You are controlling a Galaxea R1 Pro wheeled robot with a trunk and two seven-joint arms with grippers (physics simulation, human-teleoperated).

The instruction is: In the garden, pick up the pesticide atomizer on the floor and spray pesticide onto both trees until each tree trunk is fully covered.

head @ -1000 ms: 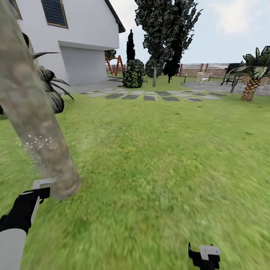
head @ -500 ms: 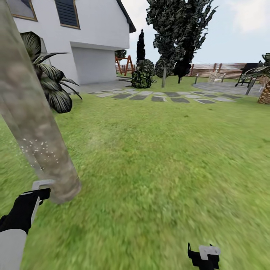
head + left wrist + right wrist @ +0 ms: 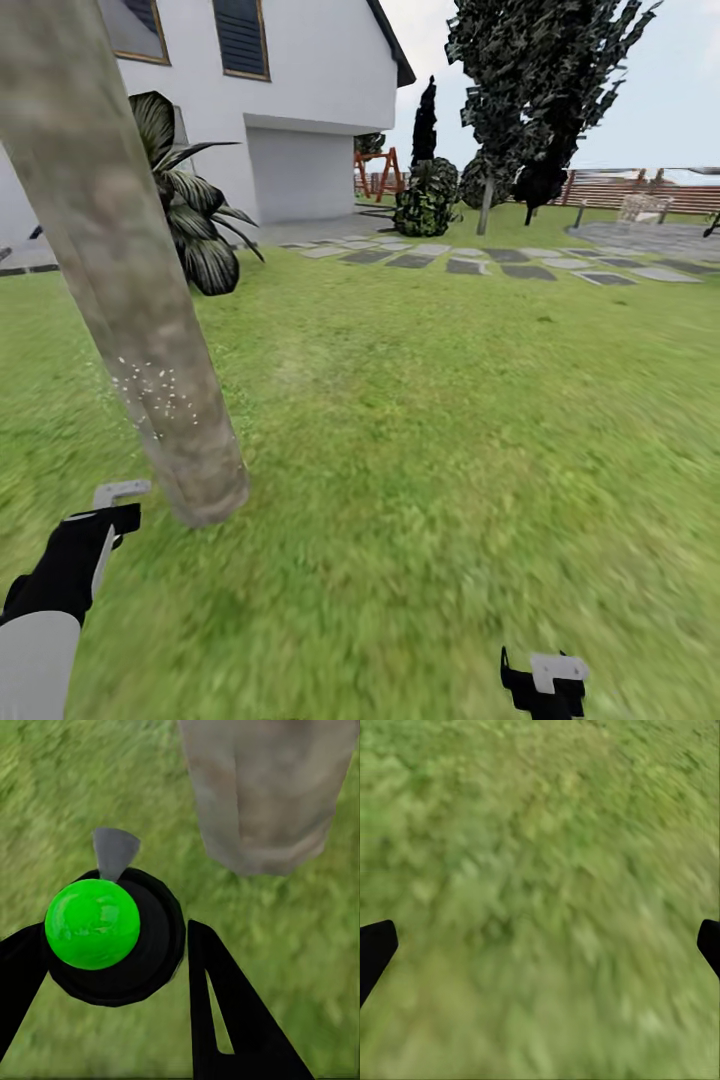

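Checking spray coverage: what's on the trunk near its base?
White pesticide specks dot a small patch of the trunk above the grass. Its far side is hidden.

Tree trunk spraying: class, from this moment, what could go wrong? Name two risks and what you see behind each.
1. White specks mark just one small patch of the tree trunk, so coverage may end up incomplete.
2. The left gripper holding the atomizer sits close to the trunk base and might bump it.
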